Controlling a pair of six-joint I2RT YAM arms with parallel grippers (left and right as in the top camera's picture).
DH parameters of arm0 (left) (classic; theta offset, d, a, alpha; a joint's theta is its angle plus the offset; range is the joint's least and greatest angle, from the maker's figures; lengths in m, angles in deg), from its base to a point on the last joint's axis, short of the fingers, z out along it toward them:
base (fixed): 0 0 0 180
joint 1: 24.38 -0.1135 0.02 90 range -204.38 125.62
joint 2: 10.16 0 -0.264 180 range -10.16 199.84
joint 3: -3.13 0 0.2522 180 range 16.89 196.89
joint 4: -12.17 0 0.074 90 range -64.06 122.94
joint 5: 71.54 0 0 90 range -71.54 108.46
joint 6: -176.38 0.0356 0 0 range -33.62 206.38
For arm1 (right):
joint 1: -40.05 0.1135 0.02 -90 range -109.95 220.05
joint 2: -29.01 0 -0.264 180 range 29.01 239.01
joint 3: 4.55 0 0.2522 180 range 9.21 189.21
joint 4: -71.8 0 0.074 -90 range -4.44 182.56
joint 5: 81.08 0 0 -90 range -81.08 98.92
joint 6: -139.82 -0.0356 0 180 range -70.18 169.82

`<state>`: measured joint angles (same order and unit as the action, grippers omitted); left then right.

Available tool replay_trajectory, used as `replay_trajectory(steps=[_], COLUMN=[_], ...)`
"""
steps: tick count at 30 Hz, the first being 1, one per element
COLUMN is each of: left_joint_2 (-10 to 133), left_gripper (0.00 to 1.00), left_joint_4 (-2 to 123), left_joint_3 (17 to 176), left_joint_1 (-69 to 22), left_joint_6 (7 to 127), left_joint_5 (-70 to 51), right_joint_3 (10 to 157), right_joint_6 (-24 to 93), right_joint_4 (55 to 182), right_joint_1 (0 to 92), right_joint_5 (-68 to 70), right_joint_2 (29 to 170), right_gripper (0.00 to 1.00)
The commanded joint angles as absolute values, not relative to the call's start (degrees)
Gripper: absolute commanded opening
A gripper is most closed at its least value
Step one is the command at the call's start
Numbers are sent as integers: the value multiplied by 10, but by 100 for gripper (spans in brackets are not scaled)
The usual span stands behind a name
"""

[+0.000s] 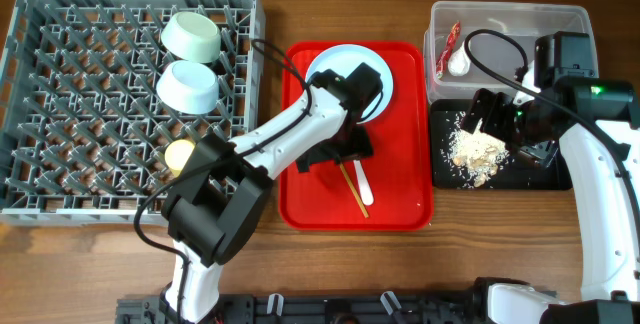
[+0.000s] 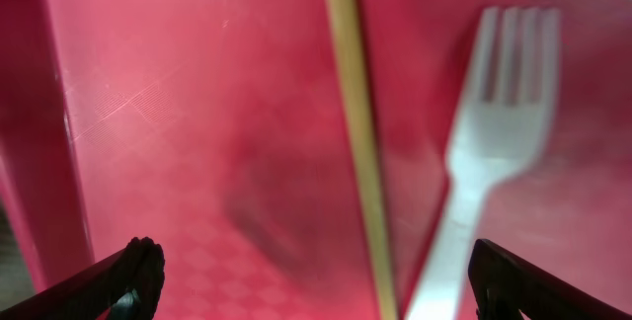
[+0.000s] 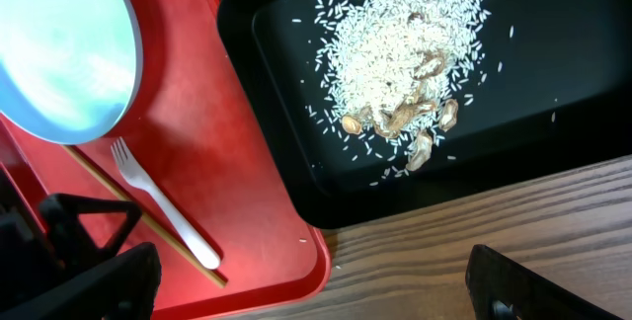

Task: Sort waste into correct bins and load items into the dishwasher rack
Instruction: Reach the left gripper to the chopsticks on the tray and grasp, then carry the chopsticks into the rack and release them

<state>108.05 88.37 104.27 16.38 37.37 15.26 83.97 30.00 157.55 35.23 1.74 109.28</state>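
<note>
The grey dishwasher rack (image 1: pixel 60 114) holds two mint bowls (image 1: pixel 192 36) (image 1: pixel 188 86) and a yellow cup (image 1: pixel 180 154). On the red tray (image 1: pixel 400 204) lie the pale blue plate (image 1: pixel 345 69), the chopsticks (image 1: pixel 352 189) and the white fork (image 1: pixel 364 189). My left gripper (image 1: pixel 335 154) hovers open low over them; the chopsticks (image 2: pixel 360 142) and fork (image 2: pixel 494 113) lie between its fingertips (image 2: pixel 138 271). The clear tub (image 1: pixel 505 24) contains the red-and-white wrapper (image 1: pixel 450 44) and a white scrap (image 1: pixel 460 62). Rice crumbs (image 1: pixel 478 152) sit in the black tray (image 1: pixel 545 179). My right gripper (image 1: pixel 505 124) is open and empty above that tray.
In the right wrist view, the black tray (image 3: pixel 553 83) butts against the red tray (image 3: pixel 247 162), with bare wood table (image 3: pixel 444 251) at their corner. There the plate (image 3: pixel 59 53), fork (image 3: pixel 163 201) and chopsticks (image 3: pixel 138 211) show at left.
</note>
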Motion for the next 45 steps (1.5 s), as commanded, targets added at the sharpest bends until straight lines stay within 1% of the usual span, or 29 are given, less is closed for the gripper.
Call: replay_trajectory(steps=[1, 7, 8, 10, 12, 13, 14, 16, 17, 19, 21, 24, 25, 27, 28, 29, 38, 42, 45], left_joint_2=[1088, 1088, 1088, 1088, 1088, 1088, 1088, 1088, 1088, 1088, 1088, 1088, 1088, 1088, 1088, 1088, 1076, 1038, 978], left_gripper=[99, 98, 96, 89, 79, 70, 56, 47, 45, 34, 28, 17, 17, 12, 6, 4, 4, 4, 4], left_joint_4=[865, 824, 816, 803, 799, 799, 800, 799, 799, 799, 800, 800, 800, 800, 800, 800, 803, 804, 803], left_joint_3=[1005, 962, 954, 940, 933, 931, 931, 931, 931, 931, 931, 931, 931, 931, 931, 931, 931, 931, 931], left_joint_1=[158, 158, 158, 158, 158, 158, 158, 158, 158, 158, 158, 158, 158, 158, 158, 158, 156, 141, 115], left_joint_6=[366, 366, 366, 366, 364, 364, 364, 364, 364, 364, 364, 364, 364, 364, 364, 364, 364, 383, 415], left_joint_5=[164, 164, 164, 164, 164, 164, 164, 164, 164, 164, 164, 164, 164, 164, 164, 164, 164, 167, 170], right_joint_3=[850, 850, 850, 850, 850, 850, 850, 850, 850, 850, 850, 850, 850, 850, 850, 850, 850, 850, 850], right_joint_6=[307, 307, 307, 307, 303, 303, 303, 303, 303, 303, 303, 303, 303, 303, 303, 302, 303, 303, 303], right_joint_4=[1576, 1577, 1577, 1577, 1577, 1577, 1577, 1577, 1577, 1577, 1577, 1577, 1577, 1577, 1577, 1578, 1583, 1585, 1585], right_joint_1=[352, 352, 352, 352, 352, 352, 352, 352, 352, 352, 352, 352, 352, 352, 352, 352, 352, 352, 352], right_joint_5=[26, 26, 25, 25, 25, 25, 25, 25, 25, 25, 25, 25, 25, 25, 25, 25, 25, 25, 25], right_joint_2=[1083, 1083, 1083, 1083, 1083, 1083, 1083, 1083, 1083, 1083, 1083, 1083, 1083, 1083, 1083, 1083, 1083, 1083, 1083], right_gripper=[100, 100, 100, 100, 100, 100, 100, 100, 100, 100, 100, 100, 100, 100, 100, 100, 100, 100, 100])
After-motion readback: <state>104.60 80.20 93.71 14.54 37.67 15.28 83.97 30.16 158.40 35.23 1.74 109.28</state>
